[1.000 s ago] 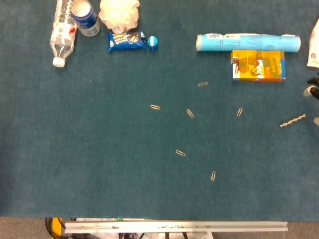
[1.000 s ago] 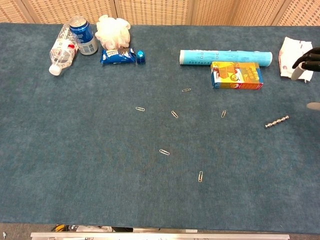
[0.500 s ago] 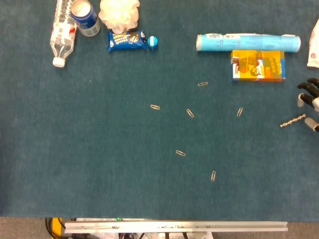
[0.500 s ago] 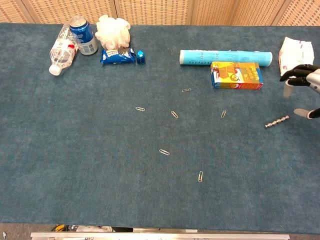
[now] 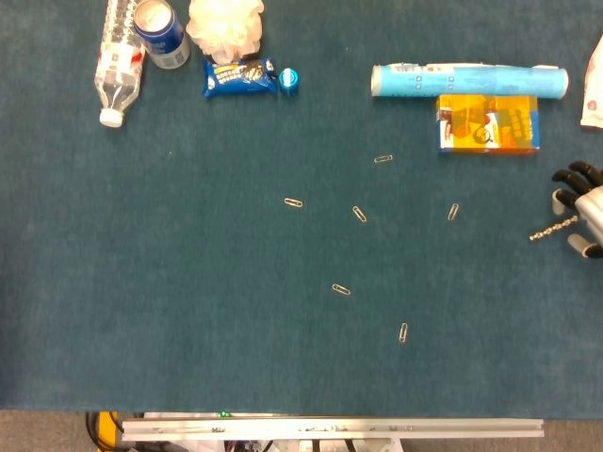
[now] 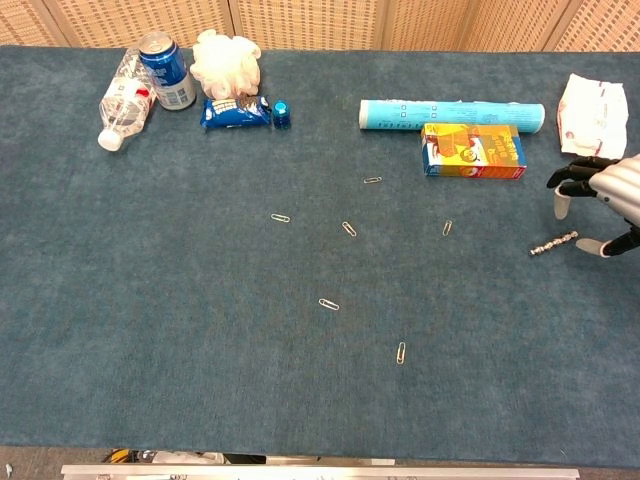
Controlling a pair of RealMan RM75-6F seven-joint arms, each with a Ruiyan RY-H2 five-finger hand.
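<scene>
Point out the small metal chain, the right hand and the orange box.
small metal chain (image 6: pixel 553 242): chest view, middle of its beaded length.
right hand (image 6: pixel 603 195): chest view, middle of the hand, fingers spread above the chain.
orange box (image 5: pixel 488 123): head view, centre of its printed top face.

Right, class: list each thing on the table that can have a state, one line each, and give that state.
Water bottle: lying on its side, cap on.
Blue can: upright, top open.
Blue tube: lying flat.
Orange box: lying flat, closed.
Cookie packet: lying flat, sealed.
Metal drill bit: lying on the cloth, not gripped.
Right hand: open, fingers either side of the bit's end.
Left hand: not in view.
</scene>
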